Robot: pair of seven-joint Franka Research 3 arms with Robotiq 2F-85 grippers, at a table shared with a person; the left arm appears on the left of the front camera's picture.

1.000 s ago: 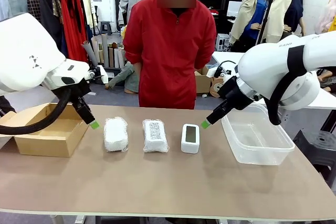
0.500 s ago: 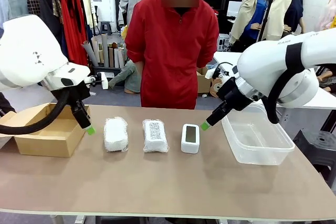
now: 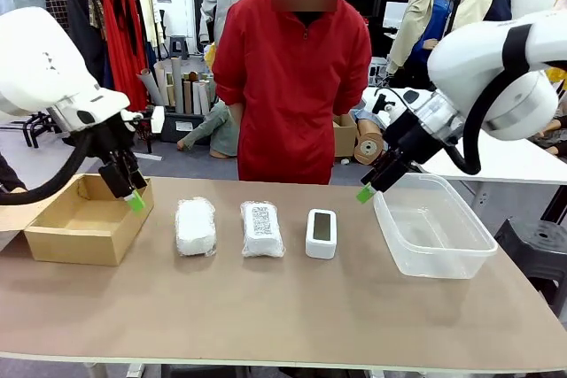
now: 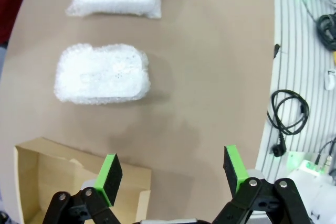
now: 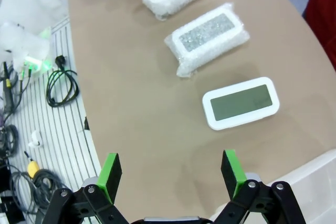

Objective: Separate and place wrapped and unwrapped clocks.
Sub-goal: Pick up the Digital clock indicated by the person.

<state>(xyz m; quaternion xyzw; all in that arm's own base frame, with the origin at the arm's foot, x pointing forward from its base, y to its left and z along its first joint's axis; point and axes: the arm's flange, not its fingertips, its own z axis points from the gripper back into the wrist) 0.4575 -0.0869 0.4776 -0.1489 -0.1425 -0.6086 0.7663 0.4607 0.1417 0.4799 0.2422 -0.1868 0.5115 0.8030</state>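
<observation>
**Bench** (image 3: pixel 283 316): one brown surface carrying everything below; a person in red stands at its far side.

**Containers (2).** One clear plastic tub (image 3: pixel 431 263) at the robot's right, its see-through floor bare. One open cardboard box (image 3: pixel 81 245) at the robot's left, its brown floor bare.

**Clocks (3).** They lie in a row on the bench between box and tub, apart from one another and outside both containers.
- Wrapped (2): a plain bubble-wrap bundle (image 3: pixel 196 226) nearest the box, and a bubble-wrap bundle with a grey screen showing through in the middle.
- Unwrapped (1): a bare white clock (image 3: pixel 321 232) with a grey-green screen, nearest the tub.

**Claws (2).** The left claw (image 4: pixel 170 167) hangs over the box's edge on the clock side, jaws wide and holding nothing. The right claw (image 5: pixel 170 174) hangs above the tub's corner nearest the bare clock, jaws wide and holding nothing.
</observation>
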